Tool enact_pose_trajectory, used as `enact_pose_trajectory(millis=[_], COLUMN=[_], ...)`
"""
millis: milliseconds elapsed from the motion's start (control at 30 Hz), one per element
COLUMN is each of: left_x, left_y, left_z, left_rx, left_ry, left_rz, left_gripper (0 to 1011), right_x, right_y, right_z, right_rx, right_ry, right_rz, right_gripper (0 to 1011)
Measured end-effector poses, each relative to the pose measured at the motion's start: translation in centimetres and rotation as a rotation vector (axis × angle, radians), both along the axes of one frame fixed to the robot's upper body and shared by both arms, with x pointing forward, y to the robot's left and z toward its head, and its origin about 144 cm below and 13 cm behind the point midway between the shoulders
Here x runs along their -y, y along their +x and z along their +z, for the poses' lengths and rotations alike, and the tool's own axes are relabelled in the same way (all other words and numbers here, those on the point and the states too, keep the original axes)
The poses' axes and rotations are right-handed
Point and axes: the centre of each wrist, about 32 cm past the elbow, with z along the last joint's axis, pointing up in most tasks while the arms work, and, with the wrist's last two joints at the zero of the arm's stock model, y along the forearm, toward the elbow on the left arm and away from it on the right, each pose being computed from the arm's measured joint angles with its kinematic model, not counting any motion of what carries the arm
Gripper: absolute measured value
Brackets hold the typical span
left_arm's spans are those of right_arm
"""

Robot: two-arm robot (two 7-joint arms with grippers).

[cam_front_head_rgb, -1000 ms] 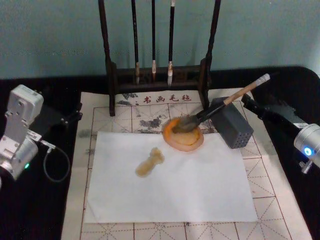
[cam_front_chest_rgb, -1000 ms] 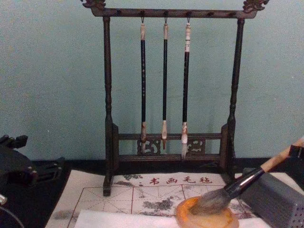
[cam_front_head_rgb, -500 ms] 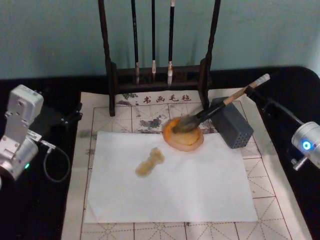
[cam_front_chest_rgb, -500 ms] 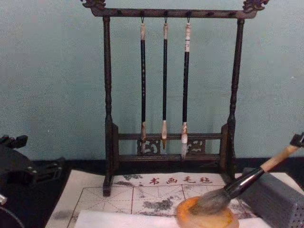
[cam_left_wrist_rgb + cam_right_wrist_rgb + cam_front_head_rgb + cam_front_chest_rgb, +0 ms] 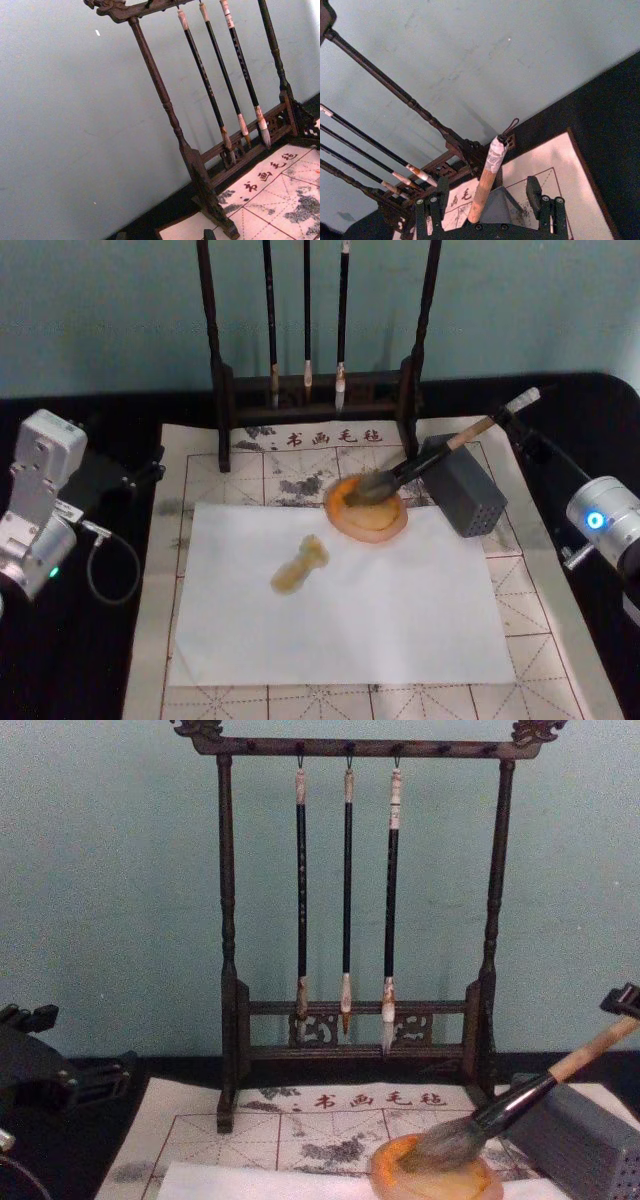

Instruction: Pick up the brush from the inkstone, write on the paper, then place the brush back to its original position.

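Room is widest on the left: the parked left gripper (image 5: 138,475) reaches only to the mat's edge, and that gripper sits well apart from everything on the mat. It is open; in the chest view it is a dark shape low at the left edge. The paper (image 5: 340,620) lies flat on the mat, its left and near edges straight and inside the mat's border, with a yellowish smear (image 5: 300,565) left of centre and plain white around it. The mat's near edge is cut off at the bottom of the head view. Behind stands the rack (image 5: 320,390) with three thin brushes (image 5: 346,890); my head view crops its top, while the chest view shows the crossbar. The inkstone (image 5: 366,512) sits on the paper's far edge; the chest view cuts off its near rim. The brush (image 5: 440,452) lies with its bristles in the inkstone and its handle slanting up to the right across the grey block (image 5: 468,492). The right gripper (image 5: 512,428) is at the handle's upper end, open: the right wrist view shows its fingers (image 5: 534,194) standing either side of the handle with gaps, not touching. Right of it the mat's edge runs close beside the arm, with black tabletop beyond
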Motion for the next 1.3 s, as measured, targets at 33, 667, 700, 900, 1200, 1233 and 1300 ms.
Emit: enact_pose_trajectory(millis=[33,667,700,900,1200,1233,1300], left_x=[0.0,0.0,0.0,0.0,0.0,0.0,0.0], left_y=[0.0,0.0,0.0,0.0,0.0,0.0,0.0], left_z=[0.0,0.0,0.0,0.0,0.0,0.0,0.0], left_rx=[0.0,0.0,0.0,0.0,0.0,0.0,0.0], left_ry=[0.0,0.0,0.0,0.0,0.0,0.0,0.0], left_rz=[0.0,0.0,0.0,0.0,0.0,0.0,0.0], left_gripper=[1001,1001,1001,1001,1001,1001,1001], right_x=[-0.1,-1.6,-1.7,-1.8,-1.8,-1.8,-1.8], right_y=[0.1,2.0,2.1,2.3,2.1,2.1,2.1], right_z=[-0.1,-0.5,-0.5,-0.5,-0.6,-0.6,-0.7], right_rx=[-0.006,-0.032,-0.034,-0.041,-0.051,-0.051,-0.05], right_ry=[0.004,0.068,0.073,0.089,0.104,0.1,0.097], right_rz=[0.002,0.0,-0.002,-0.008,-0.029,-0.032,-0.034], right_gripper=[1000,1000,1000,1000,1000,1000,1000])
